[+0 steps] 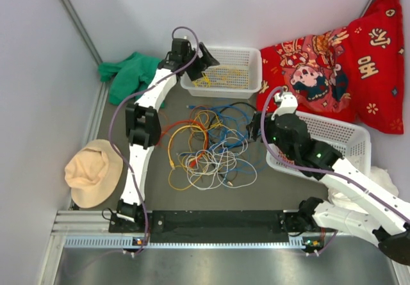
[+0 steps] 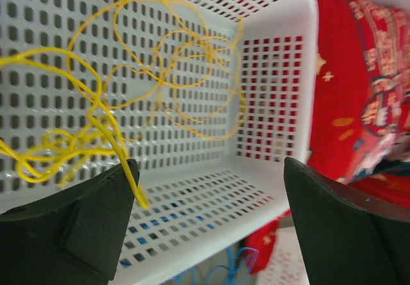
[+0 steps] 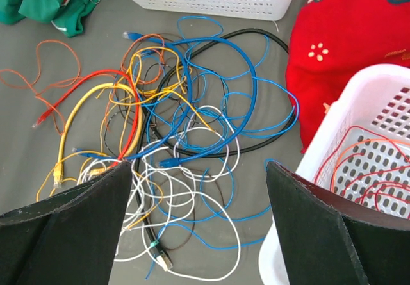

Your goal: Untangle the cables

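The tangled cables (image 1: pixel 208 150) lay on the desk (image 1: pixel 269 195) between the arms. The left fingers (image 2: pixel 70 234) stood wide apart over the far basket (image 1: pixel 253 51), gripping nothing; a yellow cable (image 2: pixel 173 73) lay inside it. The right fingers (image 3: pixel 64 234) stood wide apart above the tangle, empty, beside a second basket (image 3: pixel 349 99) holding a red cable (image 3: pixel 349 145).

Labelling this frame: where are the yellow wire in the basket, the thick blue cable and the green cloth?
yellow wire (image 2: pixel 116 152), left wrist view, lower strand.
thick blue cable (image 3: pixel 254 89), right wrist view, its right bend.
green cloth (image 1: pixel 131 73), top view, its middle.
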### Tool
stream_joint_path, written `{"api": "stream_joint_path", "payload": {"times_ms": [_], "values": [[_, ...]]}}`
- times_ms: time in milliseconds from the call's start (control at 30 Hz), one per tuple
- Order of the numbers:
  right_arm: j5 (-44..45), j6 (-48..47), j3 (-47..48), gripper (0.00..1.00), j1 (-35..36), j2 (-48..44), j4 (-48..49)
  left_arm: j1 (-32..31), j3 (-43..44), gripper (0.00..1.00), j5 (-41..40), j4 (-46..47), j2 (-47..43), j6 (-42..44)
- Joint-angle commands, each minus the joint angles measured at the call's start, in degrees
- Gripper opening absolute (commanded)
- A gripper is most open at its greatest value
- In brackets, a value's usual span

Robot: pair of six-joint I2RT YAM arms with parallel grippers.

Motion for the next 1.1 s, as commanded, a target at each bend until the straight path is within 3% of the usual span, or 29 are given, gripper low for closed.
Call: {"api": "stream_joint_path", "payload": {"times_ms": [0,233,300,333,400,433,567,700,867,1067], "values": [[-0.7,-1.4,1.7,0.85,-0.4,0.8,4.8,1.3,-1.7,0.99,9.0,7.7,-5.0,-11.3],[-1.4,-1.1,1.4,0.85,-0.4,0.7,5.9,3.3,-7.3,0.99,18.4,24.3,-8.2,-29.2],[-1.6,-0.8,1.2,0.85,-0.5,0.6,5.9,4.0,-4.8,0.99,17.8,22.8,-6.9,-30.8],[-1.6,-0.6,1.1,0.85,-0.5,0.5,6.0,4.3,-2.8,0.99,17.7,15.0,-5.8,-29.3],[-1.6,-0.3,1.1,0.85,-0.5,0.3,5.9,4.2,3.2,0.99,18.1,9.2,-4.8,-24.6],[-1.5,-0.3,1.0,0.85,-0.5,0.2,5.9,3.7,3.8,0.99,16.1,3.1,-5.9,-18.4],[-2.5,-0.2,0.5,0.85,-0.5,0.8,7.3,2.9,-1.9,0.99,3.6,-1.5,-12.2,-7.7],[-3.5,0.5,1.7,0.85,-0.4,2.2,6.9,2.9,5.0,0.99,5.1,-13.4,-5.2,-2.8],[-4.1,0.8,1.9,0.85,-0.4,2.7,7.5,-1.8,2.8,0.99,-7.9,-14.7,-11.5,9.8],[-4.6,2.3,1.5,0.85,-0.4,2.8,7.3,-5.8,2.8,0.99,-22.3,-18.1,-12.0,20.1]]}}
